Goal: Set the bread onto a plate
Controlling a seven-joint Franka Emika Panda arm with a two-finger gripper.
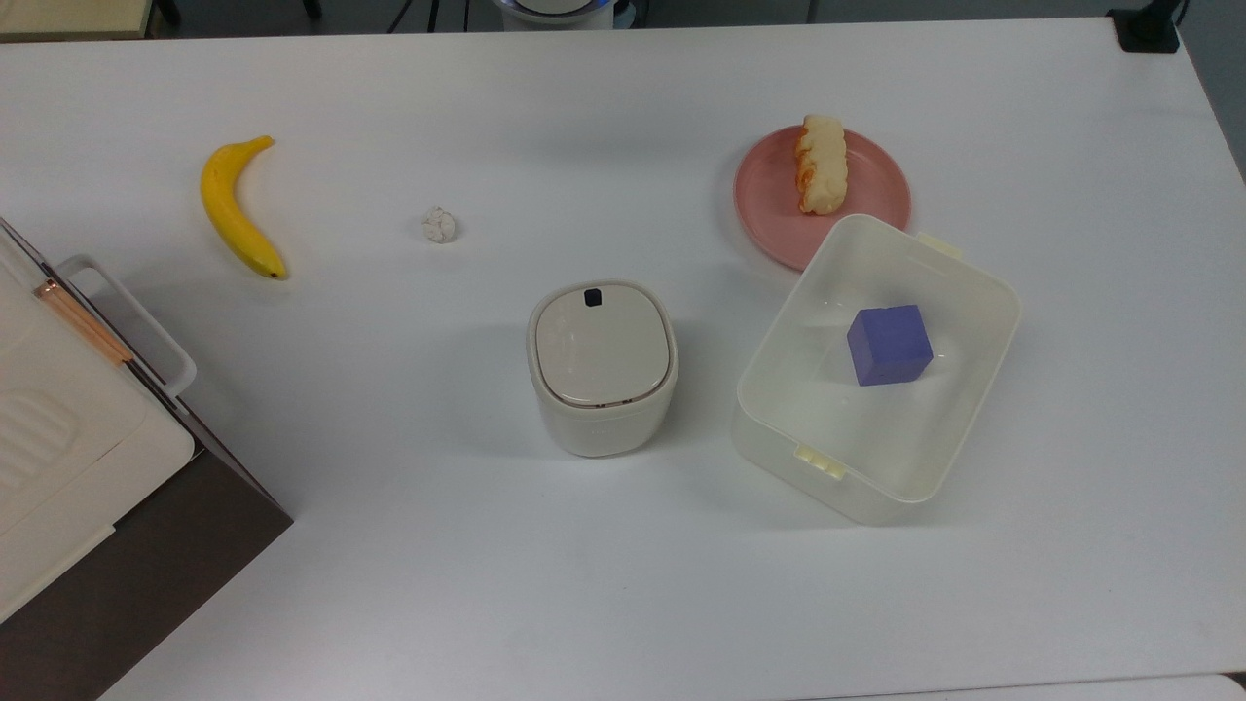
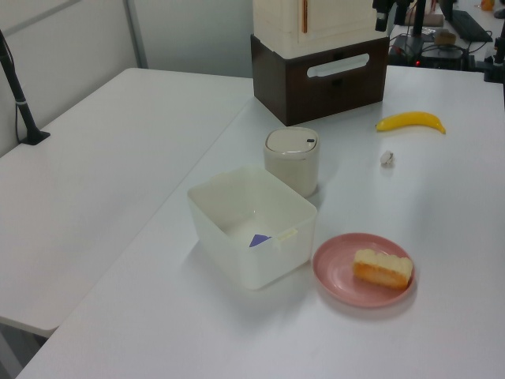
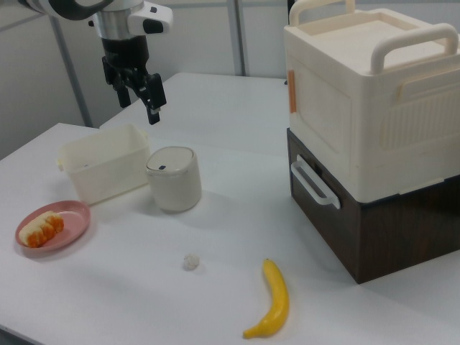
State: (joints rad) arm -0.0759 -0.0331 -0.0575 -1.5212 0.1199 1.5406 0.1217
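The hand (image 3: pixel 136 95) hangs spread and empty above the table (image 3: pixel 237 237)

Nothing here carries writing I can read: no label, brand, number or sign on anything on the desk (image 1: pixel 623 604) or on the arm above it.
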